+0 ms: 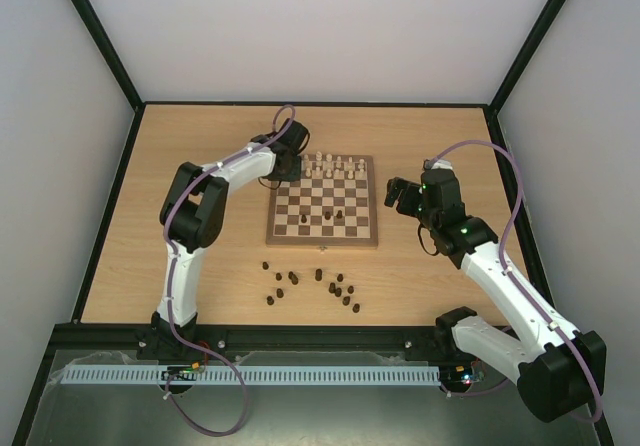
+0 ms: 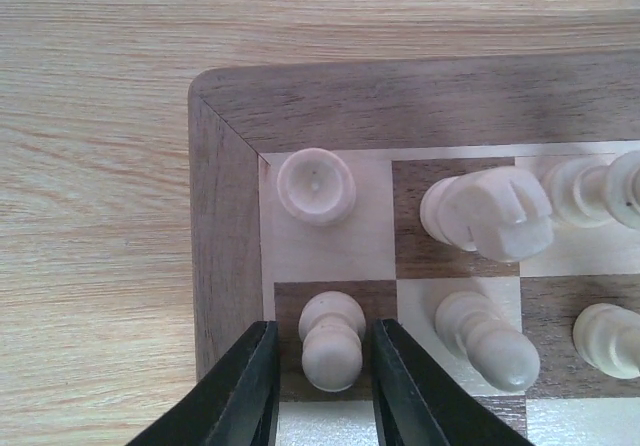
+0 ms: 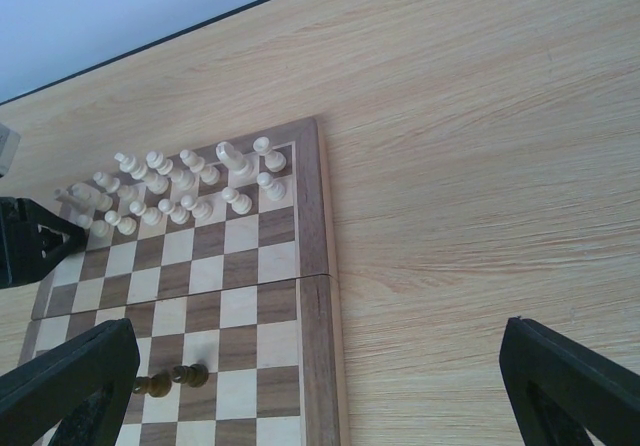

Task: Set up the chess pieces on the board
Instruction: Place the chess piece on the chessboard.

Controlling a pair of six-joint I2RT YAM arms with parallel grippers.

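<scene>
Tabletop (image 1: 200,166) of pale wood: chessboard (image 1: 322,238) with cream ranks (image 1: 335,166) filled along its far edge.
Your left tool (image 2: 325,328) straddles the upright edge-file pawn (image 2: 332,346), slightly parted; your right tool (image 3: 320,391) gapes empty. Dark pieces (image 1: 315,284) lie loose, nearer you.

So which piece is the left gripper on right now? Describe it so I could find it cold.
On the board, find the far left corner, where the cream pieces stand in two rows. The piece is the cream pawn on the dark square next to the light corner square, in the second row. Unlike its neighbours, it sits between the left gripper's black fingers.
</scene>
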